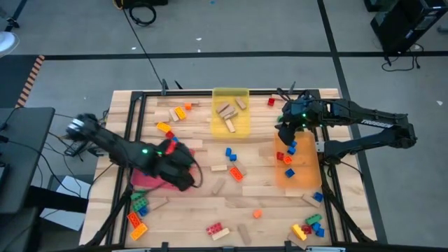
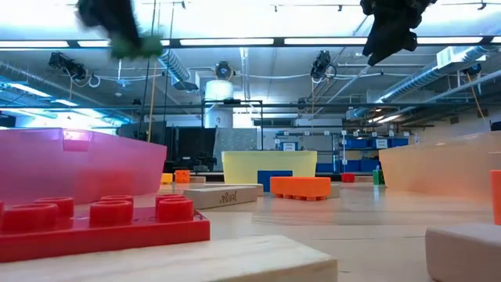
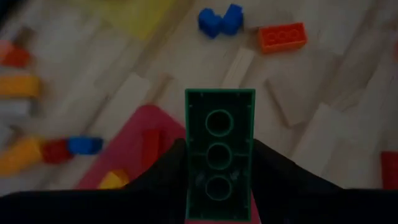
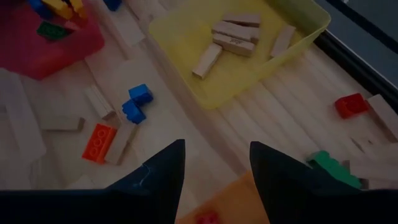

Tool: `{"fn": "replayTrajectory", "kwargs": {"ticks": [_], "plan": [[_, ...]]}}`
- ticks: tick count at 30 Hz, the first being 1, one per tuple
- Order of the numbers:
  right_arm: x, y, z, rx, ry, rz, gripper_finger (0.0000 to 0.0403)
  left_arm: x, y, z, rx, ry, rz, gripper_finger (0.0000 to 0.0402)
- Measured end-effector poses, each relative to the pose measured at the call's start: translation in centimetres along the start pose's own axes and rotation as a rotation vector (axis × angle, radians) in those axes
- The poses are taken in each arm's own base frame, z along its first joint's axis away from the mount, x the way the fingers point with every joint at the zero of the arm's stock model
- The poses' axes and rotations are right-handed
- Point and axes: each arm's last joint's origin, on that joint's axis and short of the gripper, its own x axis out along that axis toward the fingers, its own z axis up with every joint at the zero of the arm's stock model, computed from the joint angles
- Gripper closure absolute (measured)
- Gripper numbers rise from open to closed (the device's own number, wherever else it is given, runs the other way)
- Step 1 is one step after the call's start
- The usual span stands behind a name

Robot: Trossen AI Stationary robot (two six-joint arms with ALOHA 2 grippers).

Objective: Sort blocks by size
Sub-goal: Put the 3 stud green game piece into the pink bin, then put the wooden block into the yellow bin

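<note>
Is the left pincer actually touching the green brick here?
Touching. The left wrist view shows the green brick clamped between the left pincer's two dark fingers, pressed against both long sides, above the red tray.

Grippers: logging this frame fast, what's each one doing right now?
Left gripper: closed on a green brick, above the red tray.
Right gripper: open, empty, above the orange tray.

Grey floor (image 1: 231,42) crossed by cables (image 1: 143,42); fluorescent ceiling lights (image 2: 235,41) and ducts (image 2: 176,66) overhead.
</note>
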Motion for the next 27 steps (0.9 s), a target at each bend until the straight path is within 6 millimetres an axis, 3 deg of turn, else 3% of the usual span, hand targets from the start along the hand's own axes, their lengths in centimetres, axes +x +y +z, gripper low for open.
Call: {"fn": "replayTrajectory", "kwargs": {"ticks": [5, 12, 21, 27], "plan": [[0.0, 0.1, 0.2, 0.041, -0.022, 0.011, 0.0208, 3.2, 3.7, -4.9, -0.156, 0.069, -0.047, 0.0267], [0.0, 0.2, 0.5, 0.091, -0.052, 0.027, 0.0208, 6.3, 6.7, -9.1, -0.220, 0.169, -0.055, 0.0266], [0.0, 0.3, 0.6, 0.116, -0.059, 0.031, 0.0208, 7.2, 7.4, -10.1, -0.216, 0.206, -0.025, 0.0154], [0.0, 0.3, 0.6, 0.164, -0.058, 0.032, 0.0208, 7.2, 7.4, -10.1, -0.215, 0.206, -0.024, 0.0125]]}}
